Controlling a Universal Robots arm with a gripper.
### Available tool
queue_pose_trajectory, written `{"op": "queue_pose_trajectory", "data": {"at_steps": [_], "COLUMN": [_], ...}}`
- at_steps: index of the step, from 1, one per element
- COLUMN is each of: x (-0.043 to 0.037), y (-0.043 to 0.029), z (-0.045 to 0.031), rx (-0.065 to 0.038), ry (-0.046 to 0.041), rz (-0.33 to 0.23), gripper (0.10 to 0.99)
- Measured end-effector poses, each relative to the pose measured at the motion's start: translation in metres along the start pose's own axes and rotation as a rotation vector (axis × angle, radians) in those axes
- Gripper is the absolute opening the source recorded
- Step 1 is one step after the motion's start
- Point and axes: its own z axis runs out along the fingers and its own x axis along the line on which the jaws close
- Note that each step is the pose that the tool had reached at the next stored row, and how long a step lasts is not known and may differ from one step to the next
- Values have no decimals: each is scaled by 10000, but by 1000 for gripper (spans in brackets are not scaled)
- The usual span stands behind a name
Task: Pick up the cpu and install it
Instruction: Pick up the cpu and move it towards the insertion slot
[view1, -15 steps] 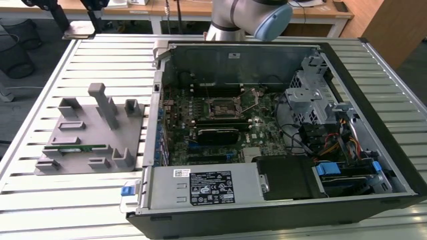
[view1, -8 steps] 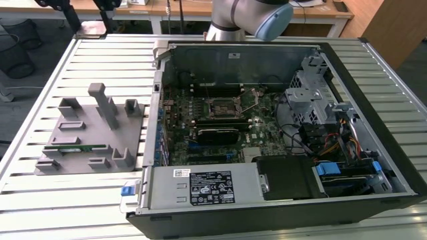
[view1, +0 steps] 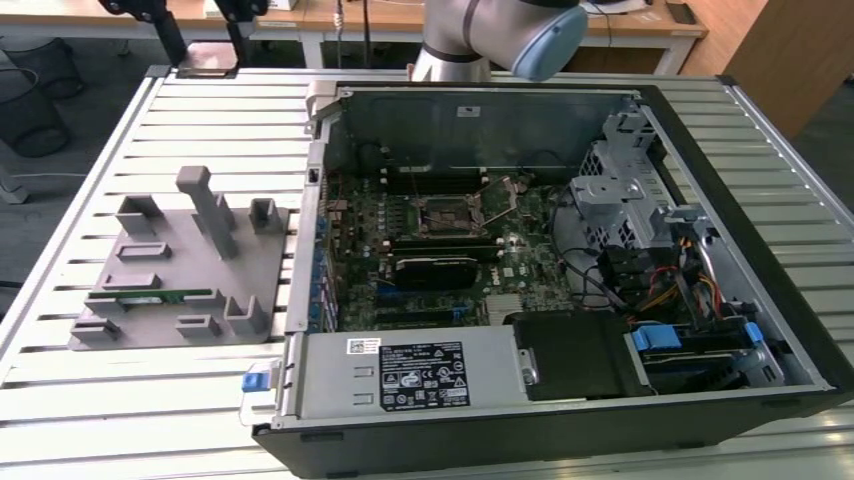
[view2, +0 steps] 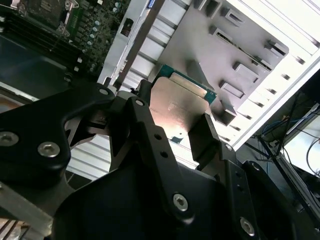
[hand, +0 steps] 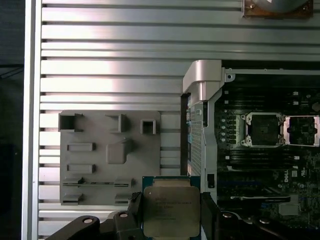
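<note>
Slatted table (view1: 214, 110), open computer case (view1: 534, 125), cpu (view2: 182, 102) clamped in the pincer (view2: 175, 112).
In the exterior view, a grey fixture tray (view1: 174, 250) lies near the table's edge at the exterior view's left, beside the case, and the motherboard socket (view1: 447, 212) sits open. In the second wrist view, black fingers (view2: 202, 132) squeeze the cpu's opposite edges. In the first wrist view, it hangs over the slats between tray and case.

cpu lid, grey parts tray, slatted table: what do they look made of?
Small square cpu with silver top: metal lid, dull satin sheen, likely plated; green rim looks like circuit board. Grey pocketed parts tray: matte, uniform grey, probably plastic, possibly printed. Slatted silver table: aluminium-looking profiles, bright streaky reflections.
</note>
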Motion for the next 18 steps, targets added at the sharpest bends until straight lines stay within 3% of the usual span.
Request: {"op": "queue_pose_trajectory", "data": {"at_steps": [18], "x": [-464], "y": [3], "z": [8], "rx": [0], "ry": [0], "rz": [0], "gripper": [541]}}
